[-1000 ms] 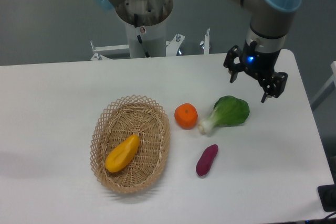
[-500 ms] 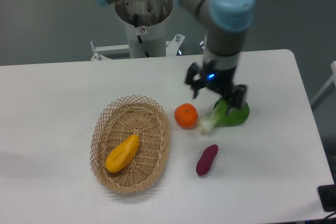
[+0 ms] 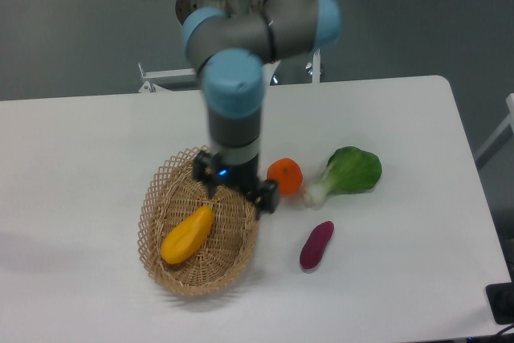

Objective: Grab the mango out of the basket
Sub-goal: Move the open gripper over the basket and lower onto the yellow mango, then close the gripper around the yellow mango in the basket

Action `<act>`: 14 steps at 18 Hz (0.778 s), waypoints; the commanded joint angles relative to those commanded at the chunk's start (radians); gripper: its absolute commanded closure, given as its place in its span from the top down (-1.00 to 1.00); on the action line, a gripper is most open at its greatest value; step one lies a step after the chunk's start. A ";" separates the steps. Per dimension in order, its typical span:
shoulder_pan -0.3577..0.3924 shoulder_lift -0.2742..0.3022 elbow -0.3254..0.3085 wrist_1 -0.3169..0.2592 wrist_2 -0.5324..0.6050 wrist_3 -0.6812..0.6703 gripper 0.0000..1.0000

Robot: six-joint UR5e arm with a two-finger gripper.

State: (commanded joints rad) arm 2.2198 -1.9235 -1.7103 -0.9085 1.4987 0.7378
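And at the left of the white table, the basket is seen, an oval of tan wicker with an open lattice rim. Inside it the mango is found, yellow-orange and lying on a slant, its narrower end aimed toward one o'clock, its fat end toward seven. It is untouched by anything but the basket floor.

Over the basket's upper right rim, at about one o'clock from the mango, the gripper is held, pointing down, a blue light glowing on its body. Its fingers are spread wide: one dark fingertip is seen near the basket's far rim, the other near the right rim beside the tangerine. Nothing is held between them (the mango lies below and to the left, apart from both tips).

Just right of the gripper, the round orange tangerine is seen on the table. At its three o'clock, almost touching, a leafy green vegetable lies with its white stem toward the tangerine. Below these, at five o'clock from the tangerine, a purple sweet potato is seen, standing apart.
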 joint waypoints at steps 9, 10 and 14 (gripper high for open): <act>-0.069 -0.092 -0.012 0.059 0.060 0.005 1.00; -0.072 -0.094 -0.014 0.059 0.060 0.006 1.00; -0.078 -0.106 -0.015 0.059 0.061 0.003 1.00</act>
State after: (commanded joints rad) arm 2.1414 -2.0294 -1.7257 -0.8498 1.5601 0.7409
